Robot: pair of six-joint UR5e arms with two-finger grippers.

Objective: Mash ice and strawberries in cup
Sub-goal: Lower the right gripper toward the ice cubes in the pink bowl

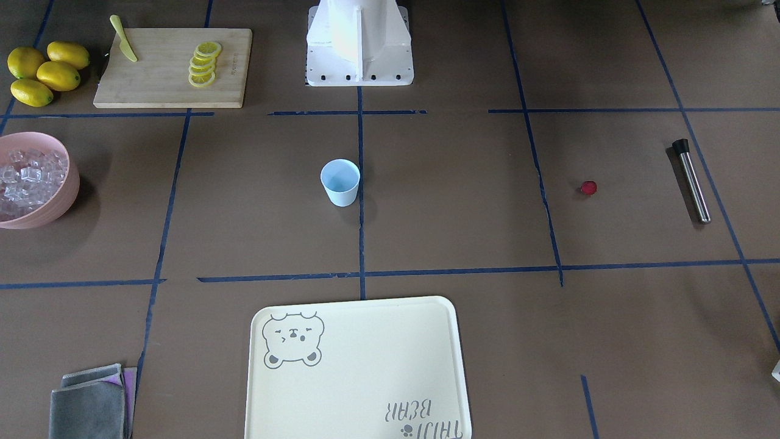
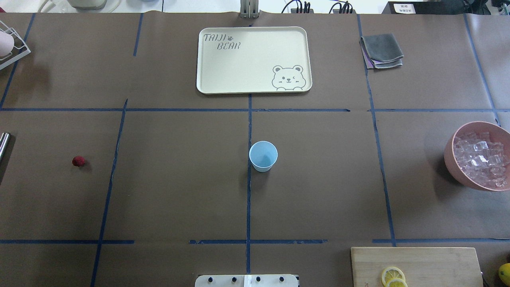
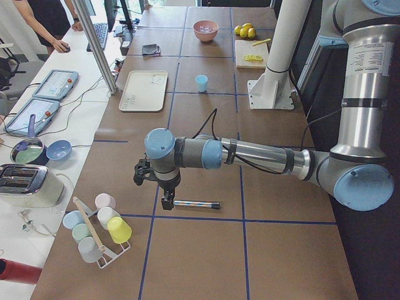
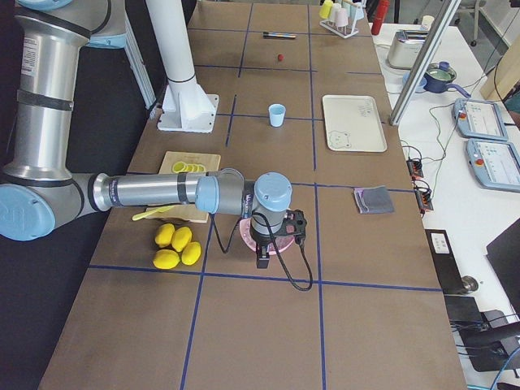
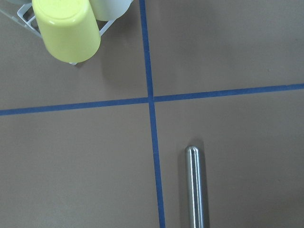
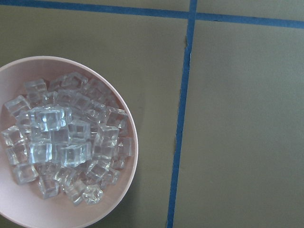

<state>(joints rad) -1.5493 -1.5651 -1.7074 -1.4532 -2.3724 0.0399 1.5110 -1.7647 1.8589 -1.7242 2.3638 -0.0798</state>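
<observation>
Brown tabletop (image 2: pixel 179 191), cup (image 2: pixel 263 156) empty at ctr. Right gripper (image 4: pixel 263 260) over ice (image 6: pixel 61 142), left gripper (image 3: pixel 167 201) by muddler (image 1: pixel 691 181); both open. Descend onto top cube, clear of bowl (image 2: pixel 450 159) rim.

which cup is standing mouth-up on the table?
The pale blue cup, alone in the middle. The pastel cups sit tilted, bottoms up, on the rack at the robot's far left.

Bright, even light leaves soft shadows beside the cup (image 2: pixel 263 156) and pink bowl (image 2: pixel 452 169); all views sharp.
</observation>
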